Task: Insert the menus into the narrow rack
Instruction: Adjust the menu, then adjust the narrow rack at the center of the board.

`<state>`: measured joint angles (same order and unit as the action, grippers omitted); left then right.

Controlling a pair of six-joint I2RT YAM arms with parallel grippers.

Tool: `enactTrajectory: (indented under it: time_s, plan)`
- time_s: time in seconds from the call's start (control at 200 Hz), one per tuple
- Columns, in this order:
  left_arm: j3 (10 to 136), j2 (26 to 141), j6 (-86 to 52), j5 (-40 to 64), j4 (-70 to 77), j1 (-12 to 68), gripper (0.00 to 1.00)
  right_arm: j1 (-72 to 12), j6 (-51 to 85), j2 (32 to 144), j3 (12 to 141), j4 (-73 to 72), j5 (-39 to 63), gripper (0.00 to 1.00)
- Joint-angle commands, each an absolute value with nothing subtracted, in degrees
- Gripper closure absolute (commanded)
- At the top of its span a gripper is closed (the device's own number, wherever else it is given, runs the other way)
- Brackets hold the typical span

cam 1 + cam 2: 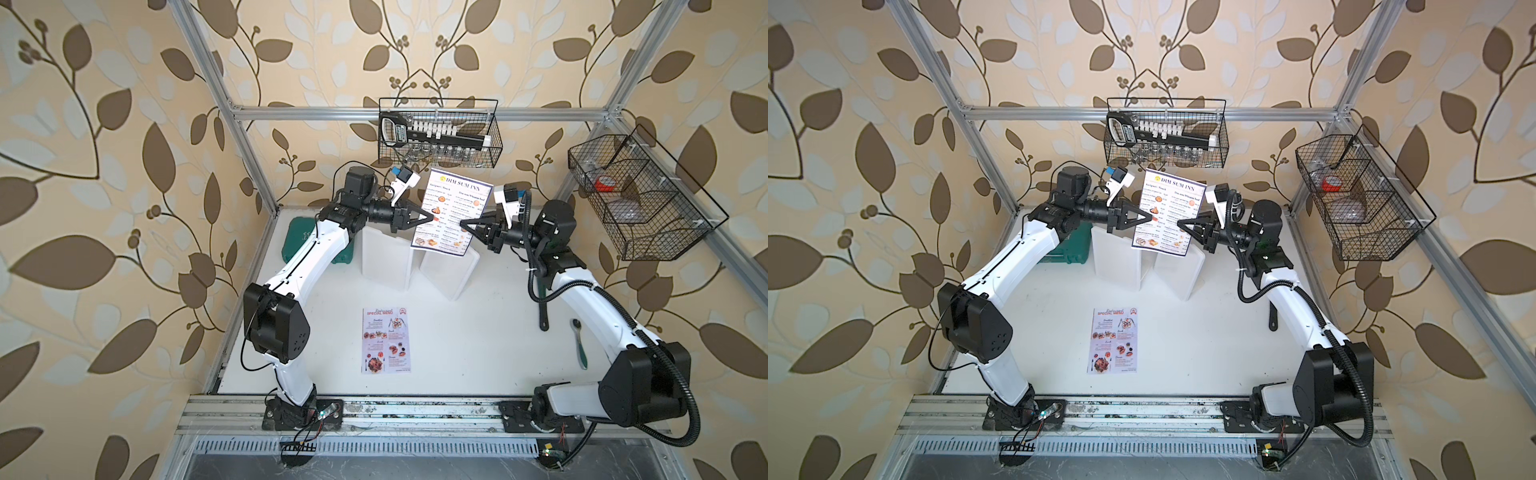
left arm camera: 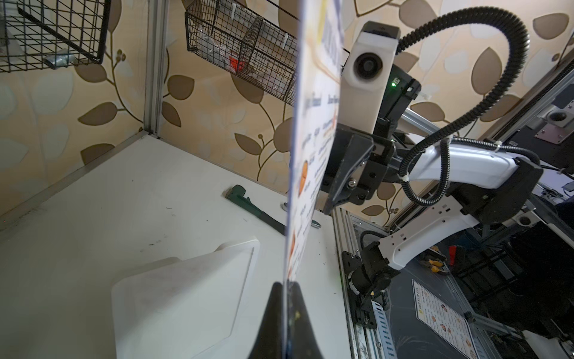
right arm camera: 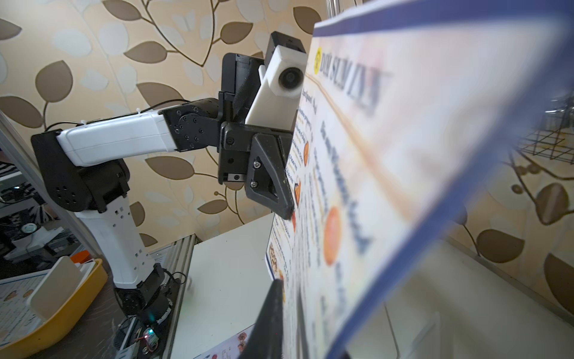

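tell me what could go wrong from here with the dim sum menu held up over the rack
1. The left gripper pinches only one side edge of the Dim Sum Inn menu. If the right gripper lets go, the thin sheet may droop or swing.
2. Its lower edge hangs tilted above the white rack, so it may catch a panel instead of entering the gap.

A: We are losing the navy-bordered "Dim Sum Inn" menu sheet point(image 3: 403, 155) to blur in the right wrist view, its edges running off frame.

B: We are seeing one black finger point(image 3: 270, 310) of the right gripper point(image 1: 464, 226) there; whether it is pinching, we cannot tell.

A: The sheet is covering part of the white plastic rack point(image 1: 386, 262); the left arm point(image 1: 322, 251) is hiding part of the green plastic case point(image 1: 300, 242).

B: Print on the white-pink "Special Menu" sheet point(image 1: 384, 340) is showing too small for us.
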<state>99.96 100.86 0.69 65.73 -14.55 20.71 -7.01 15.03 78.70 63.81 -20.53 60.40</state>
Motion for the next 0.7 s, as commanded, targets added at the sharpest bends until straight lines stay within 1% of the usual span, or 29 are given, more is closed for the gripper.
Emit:
enactTrajectory:
  time_s: [0.0,0.165,0.21,0.31,0.485,0.695]
  plan:
    - [100.09,96.26,3.64,63.08,-16.41,21.09,1.00,-7.03,13.71,76.99,62.86,-18.87,58.00,0.70]
    - [99.30,93.75,7.16,59.86,-20.25,21.09,1.00,-5.11,13.02,73.88,59.47,-15.61,54.15,0.53]
    - [99.05,93.00,7.87,58.81,-20.97,21.09,1.00,-4.84,12.20,72.78,58.37,-13.43,51.37,0.47]
    - [98.55,91.39,9.28,57.10,-22.49,21.09,1.00,-4.83,10.81,71.08,55.91,-10.13,45.79,0.37]
    - [96.79,87.74,10.53,55.52,-22.88,21.09,1.00,-4.83,8.88,71.82,53.54,-6.84,40.73,0.33]
    - [94.69,83.99,11.51,53.54,-23.11,21.09,1.00,-4.83,9.66,75.24,50.84,-8.16,39.13,0.35]
